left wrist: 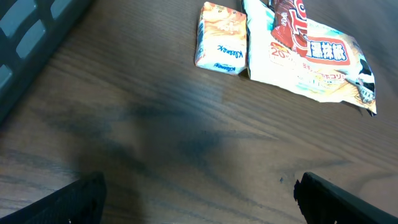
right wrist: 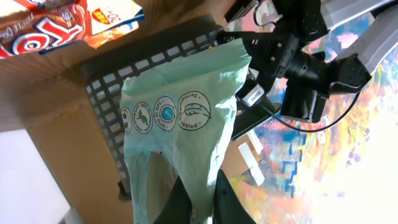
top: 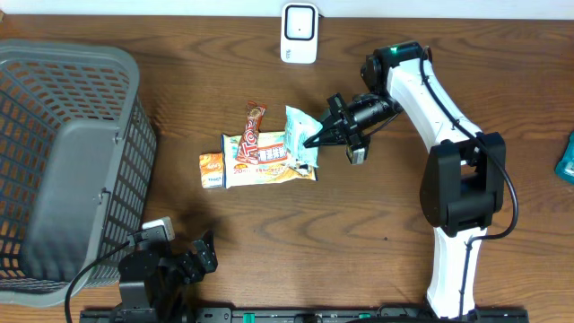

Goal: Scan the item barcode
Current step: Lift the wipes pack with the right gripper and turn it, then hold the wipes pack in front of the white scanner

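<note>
Evenly bright overhead, with soft shadow beside the basket (top: 134, 170); dimmer and faintly blurred at the left wrist, with dark shadow on the table (left wrist: 155, 124); blown out to white beside the green packet (right wrist: 180, 124) at the right wrist.

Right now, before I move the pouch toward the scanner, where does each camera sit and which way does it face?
Overhead: fixed above the table, looking straight down; both arms show, right end effector shut on the green pouch.
Left wrist: low over the table, facing the tissue pack and snack bag; open left end effector at the bottom edge.
Right wrist: looks past the right end effector at the pouch, basket behind.
Shared: overhead and left wrist both show the tissue pack and snack bag.
</note>
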Controlling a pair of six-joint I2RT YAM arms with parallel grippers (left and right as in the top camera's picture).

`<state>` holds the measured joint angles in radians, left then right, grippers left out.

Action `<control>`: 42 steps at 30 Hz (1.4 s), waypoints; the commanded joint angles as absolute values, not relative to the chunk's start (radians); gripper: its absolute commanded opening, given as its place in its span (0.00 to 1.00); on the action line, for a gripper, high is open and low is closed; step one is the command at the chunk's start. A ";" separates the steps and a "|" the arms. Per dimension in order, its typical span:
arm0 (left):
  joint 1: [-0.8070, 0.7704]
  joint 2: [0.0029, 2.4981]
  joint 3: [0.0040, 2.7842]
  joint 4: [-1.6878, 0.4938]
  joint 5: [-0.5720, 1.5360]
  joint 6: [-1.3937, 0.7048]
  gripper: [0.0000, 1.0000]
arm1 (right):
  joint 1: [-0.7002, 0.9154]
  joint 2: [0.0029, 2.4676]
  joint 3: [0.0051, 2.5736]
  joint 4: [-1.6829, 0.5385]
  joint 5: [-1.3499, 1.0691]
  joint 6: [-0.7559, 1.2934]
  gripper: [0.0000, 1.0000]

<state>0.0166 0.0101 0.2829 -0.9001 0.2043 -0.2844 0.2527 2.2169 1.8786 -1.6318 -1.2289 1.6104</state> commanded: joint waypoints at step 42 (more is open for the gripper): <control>0.018 0.005 0.278 -0.934 0.205 -0.279 0.98 | 0.308 2.246 1.884 -0.415 -0.416 0.566 0.01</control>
